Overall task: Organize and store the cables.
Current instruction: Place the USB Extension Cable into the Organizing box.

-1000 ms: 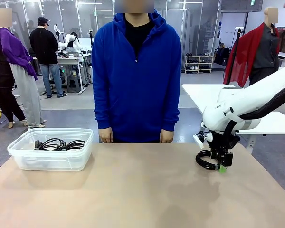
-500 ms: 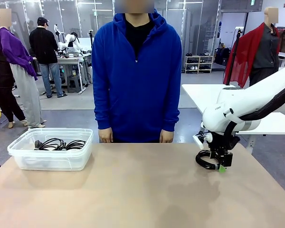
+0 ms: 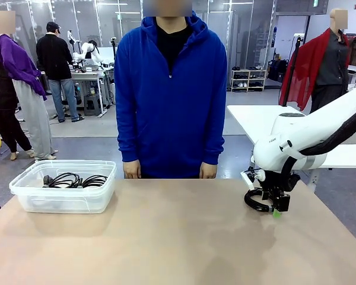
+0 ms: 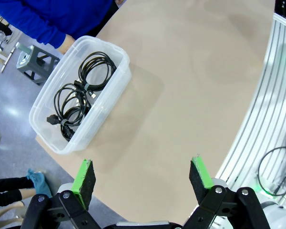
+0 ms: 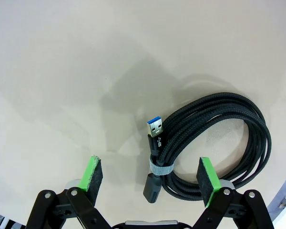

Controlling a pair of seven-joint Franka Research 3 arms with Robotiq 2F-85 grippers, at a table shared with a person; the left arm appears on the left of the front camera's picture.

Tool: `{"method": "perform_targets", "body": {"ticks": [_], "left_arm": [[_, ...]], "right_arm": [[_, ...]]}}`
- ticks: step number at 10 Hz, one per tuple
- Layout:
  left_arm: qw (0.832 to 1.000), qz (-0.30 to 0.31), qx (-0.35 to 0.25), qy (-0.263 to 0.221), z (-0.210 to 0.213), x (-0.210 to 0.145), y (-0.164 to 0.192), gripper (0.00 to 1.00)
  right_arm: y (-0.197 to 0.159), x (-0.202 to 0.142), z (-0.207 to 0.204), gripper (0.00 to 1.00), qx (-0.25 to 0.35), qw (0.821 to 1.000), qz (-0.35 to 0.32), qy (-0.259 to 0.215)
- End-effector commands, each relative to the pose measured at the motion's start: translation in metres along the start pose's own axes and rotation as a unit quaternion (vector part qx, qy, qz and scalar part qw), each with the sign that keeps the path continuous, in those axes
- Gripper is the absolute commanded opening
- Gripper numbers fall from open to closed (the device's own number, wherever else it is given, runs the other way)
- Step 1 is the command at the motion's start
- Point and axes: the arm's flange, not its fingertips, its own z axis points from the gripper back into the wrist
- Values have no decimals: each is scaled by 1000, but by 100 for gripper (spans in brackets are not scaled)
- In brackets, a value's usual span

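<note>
Cable coil (image 5: pixel 219 138), black braided, strap-bound, USB plug (image 5: pixel 156 129) sticking out, lies flat on table (image 3: pixel 166 237) at robot's right side, directly under right gripper (image 5: pixel 150 179). Right jaws wide open, holding nothing; strapped section sits between pads.

Other cables (image 4: pixel 81 93) already in clear bin (image 4: pixel 115 90) at far left. Left gripper (image 4: pixel 143 174) hovers open, empty.

Risks:
- pads close on single strand, coil unwinds or dangles
- pinch lands on plug, slips out
- long carry across table, loose loop snags bin rim

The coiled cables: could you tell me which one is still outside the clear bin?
The braided coil with the blue USB plug, lying on the table between the right gripper's open fingers. The other coils lie inside the clear bin.
</note>
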Motion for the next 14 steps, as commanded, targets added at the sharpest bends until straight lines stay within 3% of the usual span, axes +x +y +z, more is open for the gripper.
{"method": "perform_targets", "body": {"ticks": [1,4,14], "left_arm": [[1000,0,-2,1,1,0,-1,100],[1000,0,-2,1,1,0,-1,100],[1000,0,-2,1,1,0,-1,100]], "right_arm": [[10,-2,-2,100,-12,1000,8,3],[11,-4,-2,100,-8,1000,10,2],[9,-5,2,4,-14,1000,5,10]]}}
